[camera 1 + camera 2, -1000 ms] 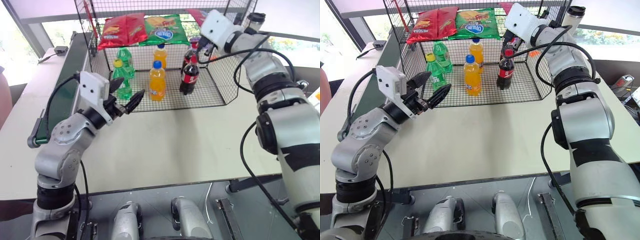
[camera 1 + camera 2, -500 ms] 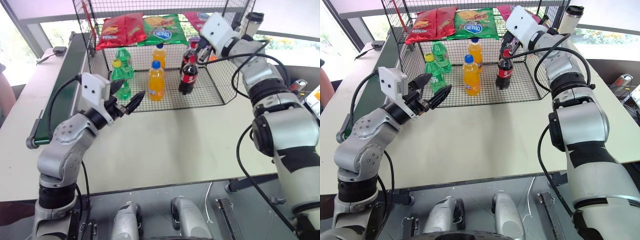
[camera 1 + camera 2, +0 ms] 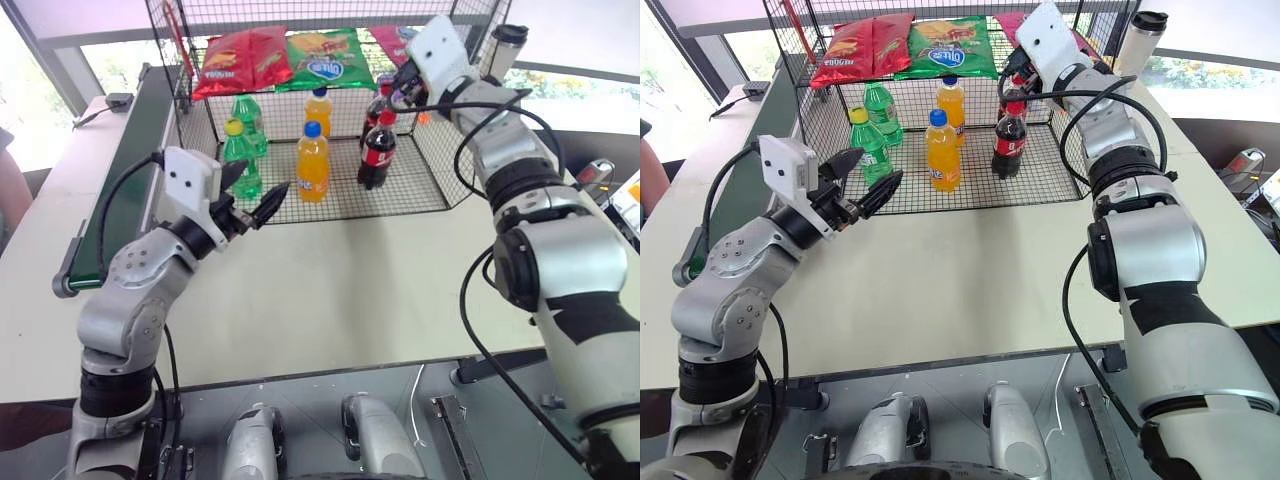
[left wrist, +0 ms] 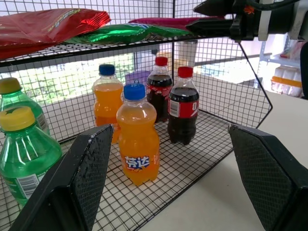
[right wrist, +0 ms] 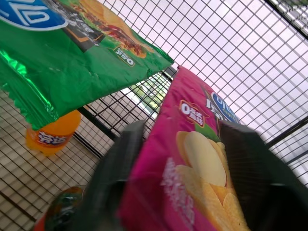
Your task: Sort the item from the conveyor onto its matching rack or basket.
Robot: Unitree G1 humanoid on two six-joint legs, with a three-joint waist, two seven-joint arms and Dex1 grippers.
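Two grippers show on my feed: the right gripper [image 5: 178, 192] has its jaws spread either side of the pink chip bag [image 5: 192, 168] on the wire cage's [image 3: 420, 180] upper shelf beside the green chip bag [image 5: 62, 53], and the left gripper [image 3: 255, 195] hangs open and empty above the worktop [image 3: 330, 290].

Bright daylight from windows behind wire cage [image 3: 330, 100]; panes washed out to white. Table [image 3: 330, 290] evenly lit, soft shadows under arms. Glare on foil of red chip bag [image 4: 43, 26]. Right wrist view: own fingers [image 5: 115, 178] smeared, out of focus; pink chip bag [image 5: 192, 159] soft. Left wrist view sharp, background hazy.
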